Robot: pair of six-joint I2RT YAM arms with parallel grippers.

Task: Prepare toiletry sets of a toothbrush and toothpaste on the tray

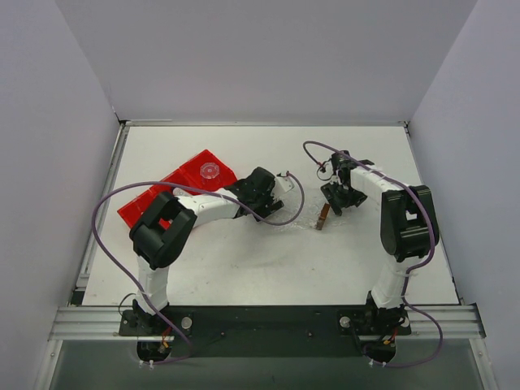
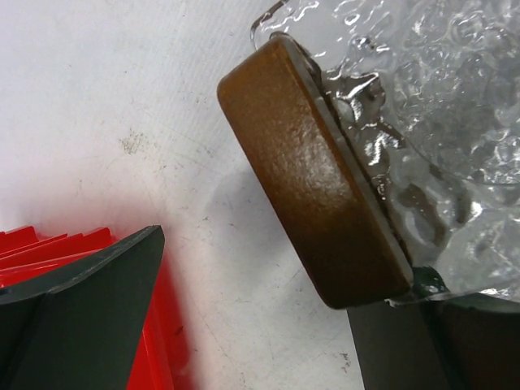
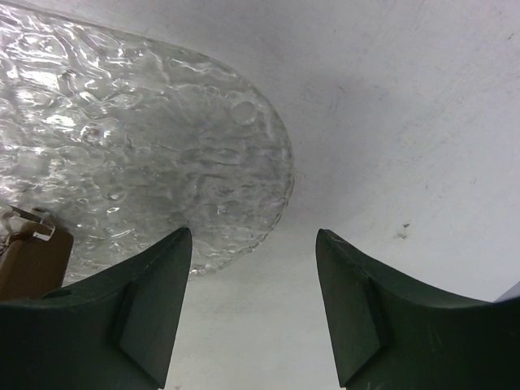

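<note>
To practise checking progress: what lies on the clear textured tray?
The tray shows only white table through its visible part; no toothbrush or toothpaste. A brown rack end sits at its edge. The right gripper covers some near rim.

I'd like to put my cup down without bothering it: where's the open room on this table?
Bare table runs between the near edge and the grippers, and again along the far edge. The middle is crowded: the left gripper and right gripper sit by the tray and brown-ended rack, and the red bin fills the left.
</note>
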